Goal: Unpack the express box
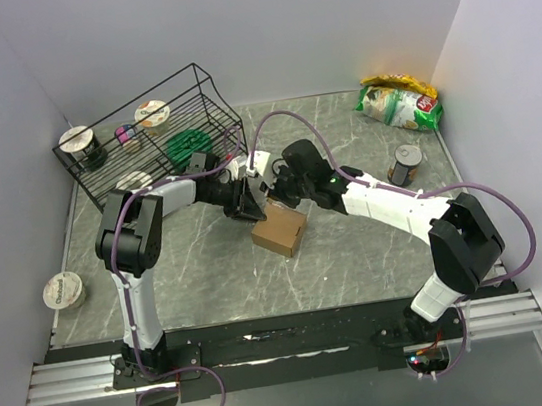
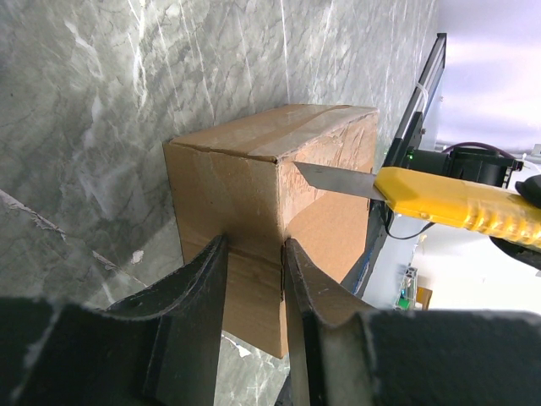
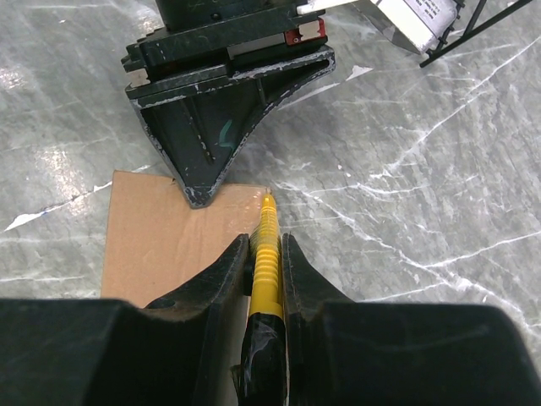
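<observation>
Cutting is the step in hand: the left gripper (image 2: 254, 279) pinches a corner of the express box (image 1: 279, 231) mid-table, the right gripper (image 3: 265, 262) clamps a yellow knife (image 2: 456, 201) at its edge, and next should slice the seam.

Marble table (image 1: 213, 292): express box (image 1: 279, 232), rack (image 1: 146, 140), bag (image 1: 399, 104).

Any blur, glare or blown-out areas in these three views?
Top external: even light, sharp. Left wrist: express box and knife crisp, background right overexposed, own fingers dark and soft. Right wrist: soft glare on the table, near fingers blurred.
</observation>
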Robot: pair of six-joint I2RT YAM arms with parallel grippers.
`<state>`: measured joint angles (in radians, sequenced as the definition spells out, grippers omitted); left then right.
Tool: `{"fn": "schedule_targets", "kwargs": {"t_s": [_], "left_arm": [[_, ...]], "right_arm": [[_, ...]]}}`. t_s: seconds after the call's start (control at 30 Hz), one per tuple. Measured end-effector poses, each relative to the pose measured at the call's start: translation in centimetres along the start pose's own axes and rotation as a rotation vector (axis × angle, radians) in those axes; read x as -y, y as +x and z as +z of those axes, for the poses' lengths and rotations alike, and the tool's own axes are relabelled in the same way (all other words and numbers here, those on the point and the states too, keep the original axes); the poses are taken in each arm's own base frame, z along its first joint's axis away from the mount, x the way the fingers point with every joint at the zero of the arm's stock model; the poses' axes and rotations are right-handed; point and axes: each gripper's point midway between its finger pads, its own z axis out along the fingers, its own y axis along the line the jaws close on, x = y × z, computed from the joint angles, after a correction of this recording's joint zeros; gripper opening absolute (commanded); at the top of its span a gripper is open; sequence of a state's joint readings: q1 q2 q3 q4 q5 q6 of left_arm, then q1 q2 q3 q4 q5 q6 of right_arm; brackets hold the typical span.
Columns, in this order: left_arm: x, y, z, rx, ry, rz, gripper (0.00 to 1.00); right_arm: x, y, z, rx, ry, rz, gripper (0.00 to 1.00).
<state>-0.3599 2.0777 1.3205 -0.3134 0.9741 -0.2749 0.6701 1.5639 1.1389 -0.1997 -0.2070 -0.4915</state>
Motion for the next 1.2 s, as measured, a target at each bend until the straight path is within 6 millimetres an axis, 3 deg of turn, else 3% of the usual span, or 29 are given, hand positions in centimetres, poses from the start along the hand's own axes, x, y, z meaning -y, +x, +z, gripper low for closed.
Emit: {"fn": "schedule_targets", "kwargs": {"t_s": [1.2], "left_arm": [[0.00,-0.01,0.00,0.000,0.000,0.000,0.01]], "right_arm": [[0.04,0.19,-0.04,-0.018,0.022,-0.001,0.00]]}}
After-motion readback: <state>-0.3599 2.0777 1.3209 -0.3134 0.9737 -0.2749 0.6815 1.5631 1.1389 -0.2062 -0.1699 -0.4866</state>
